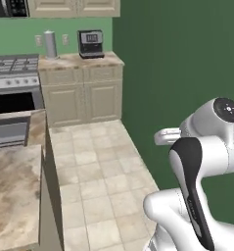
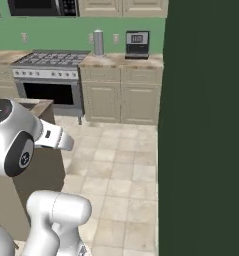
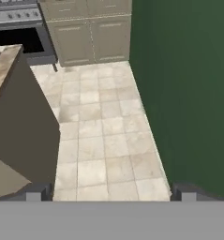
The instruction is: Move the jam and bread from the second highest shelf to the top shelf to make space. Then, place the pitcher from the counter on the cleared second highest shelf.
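Beige floor tiles point(image 3: 104, 136) run beside a dark green wall point(image 3: 188, 93) — the gripper point(image 3: 108, 192) hangs wide open, holding nothing.

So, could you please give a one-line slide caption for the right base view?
Panda arm facing tiled floor, dark green wall right, stove and counter behind.

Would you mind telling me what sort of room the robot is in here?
A home kitchen, rendered: a stove with an oven, a coffee machine on the marbled counter over cream cabinets, and a tiled floor.
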### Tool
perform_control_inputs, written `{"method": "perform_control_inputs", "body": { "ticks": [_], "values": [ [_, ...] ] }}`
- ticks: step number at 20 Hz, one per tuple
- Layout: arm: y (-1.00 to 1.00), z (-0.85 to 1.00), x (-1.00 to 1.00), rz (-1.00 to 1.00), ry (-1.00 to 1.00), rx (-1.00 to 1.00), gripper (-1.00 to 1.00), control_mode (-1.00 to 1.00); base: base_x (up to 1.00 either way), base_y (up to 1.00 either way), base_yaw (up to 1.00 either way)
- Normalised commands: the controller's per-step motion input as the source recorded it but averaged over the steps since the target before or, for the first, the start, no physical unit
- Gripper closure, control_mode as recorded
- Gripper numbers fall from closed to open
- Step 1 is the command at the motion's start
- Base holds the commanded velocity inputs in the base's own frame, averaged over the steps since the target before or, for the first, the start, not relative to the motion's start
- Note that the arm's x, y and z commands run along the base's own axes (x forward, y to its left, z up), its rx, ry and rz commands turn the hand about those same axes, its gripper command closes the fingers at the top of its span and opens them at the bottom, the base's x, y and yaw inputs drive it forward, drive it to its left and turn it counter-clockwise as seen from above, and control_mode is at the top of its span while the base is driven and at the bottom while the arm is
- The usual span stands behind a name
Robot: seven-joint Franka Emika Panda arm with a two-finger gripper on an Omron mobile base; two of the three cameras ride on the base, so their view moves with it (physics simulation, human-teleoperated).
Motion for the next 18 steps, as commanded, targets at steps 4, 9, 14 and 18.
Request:
{"method": "perform_control_inputs", "body": {
  "ticks": [4, 9, 14, 18],
  "values": [
    [0.00, 0.00, 0.00, 0.00, 0.00, 0.00, -1.00, 1.00, 1.00, -0.36, 0.40],
    [0.00, 0.00, 0.00, 0.00, 0.00, 0.00, -1.00, 1.00, 1.00, -0.46, 0.39],
    [0.00, 0.00, 0.00, 0.00, 0.00, 0.00, -1.00, 1.00, 1.00, -0.65, 0.35],
    [0.00, 0.00, 0.00, 0.00, 0.00, 0.00, -1.00, 1.00, 1.00, -0.62, 0.32]
  ]
}}
